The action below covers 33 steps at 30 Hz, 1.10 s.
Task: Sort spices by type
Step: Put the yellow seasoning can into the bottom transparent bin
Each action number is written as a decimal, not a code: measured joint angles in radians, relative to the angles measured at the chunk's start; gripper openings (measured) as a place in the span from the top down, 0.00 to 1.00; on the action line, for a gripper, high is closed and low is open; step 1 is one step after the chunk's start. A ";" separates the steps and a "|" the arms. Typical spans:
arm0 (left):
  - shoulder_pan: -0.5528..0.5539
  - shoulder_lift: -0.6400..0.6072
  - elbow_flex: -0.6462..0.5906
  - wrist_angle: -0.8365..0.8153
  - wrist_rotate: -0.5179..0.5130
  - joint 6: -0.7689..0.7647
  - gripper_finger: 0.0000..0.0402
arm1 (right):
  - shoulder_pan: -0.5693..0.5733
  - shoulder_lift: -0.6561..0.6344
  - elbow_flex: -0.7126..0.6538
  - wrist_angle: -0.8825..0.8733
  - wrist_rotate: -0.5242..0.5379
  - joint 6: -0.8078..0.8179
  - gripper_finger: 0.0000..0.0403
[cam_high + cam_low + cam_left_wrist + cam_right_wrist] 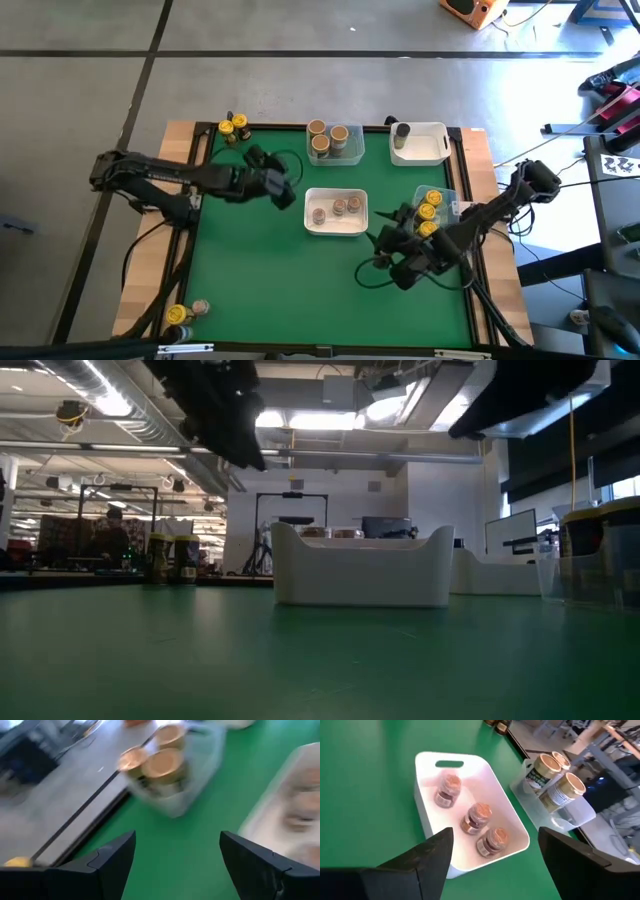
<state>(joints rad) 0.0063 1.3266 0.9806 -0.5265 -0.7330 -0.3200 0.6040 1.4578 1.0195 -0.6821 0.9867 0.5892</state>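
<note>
- High view shows the green table (250,270) with three trays in its middle and far part, and both arms are over it.
- One white tray (336,228) sits in the centre and holds three jars with brownish lids (336,208).
- Behind it, a clear tray (350,152) holds three jars with tan lids (320,143).
- To the far right, another white tray (428,152) has one dark-lidded jar (402,131) in its corner.
- Yellow-lidded jars (428,210) stand in a clear container (447,197) near the right edge; two more yellow-lidded ones (233,127) stand at the far left corner, and two loose jars (186,312) stand on the mat at the near left.
- Left gripper (281,186) is above the mat, between the far left corner and the central tray; its jaws are apart and hold nothing.
- Right gripper (385,236) is just beside the central tray, on its right; its jaws are also apart and empty.
</note>
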 joint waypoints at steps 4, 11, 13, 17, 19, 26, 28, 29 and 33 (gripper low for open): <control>0.127 -0.001 0.050 -0.141 0.067 -0.024 0.28 | -0.019 0.065 -0.001 -0.007 0.000 0.000 0.28; 0.360 0.004 0.119 -0.270 0.128 -0.015 0.28 | -0.044 0.156 -0.103 0.093 -0.003 0.010 0.28; 0.423 0.012 0.140 -0.286 0.131 0.009 0.28 | -0.045 0.170 -0.138 0.159 -0.005 0.012 0.28; 0.544 0.047 0.178 -0.305 0.243 0.081 0.28 | -0.051 0.180 -0.207 0.309 -0.011 -0.002 0.28; 0.588 0.073 0.202 -0.312 0.261 0.093 0.28 | -0.051 0.179 -0.230 0.353 -0.012 -0.032 0.28; 0.708 0.208 0.344 -0.463 0.236 0.113 0.28 | -0.051 0.179 -0.258 0.397 -0.014 -0.074 0.28; 0.737 0.247 0.372 -0.493 0.204 0.115 0.28 | -0.050 0.179 -0.258 0.398 -0.013 -0.074 0.28; 0.751 0.265 0.381 -0.504 0.198 0.118 0.28 | -0.050 0.179 -0.258 0.398 -0.013 -0.074 0.28; 0.800 0.319 0.388 -0.512 0.197 0.141 0.28 | -0.050 0.179 -0.258 0.399 -0.013 -0.073 0.28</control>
<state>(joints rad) 0.8061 1.6457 1.3686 -1.0386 -0.5358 -0.1791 0.5537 1.6371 0.7616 -0.2833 0.9741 0.5159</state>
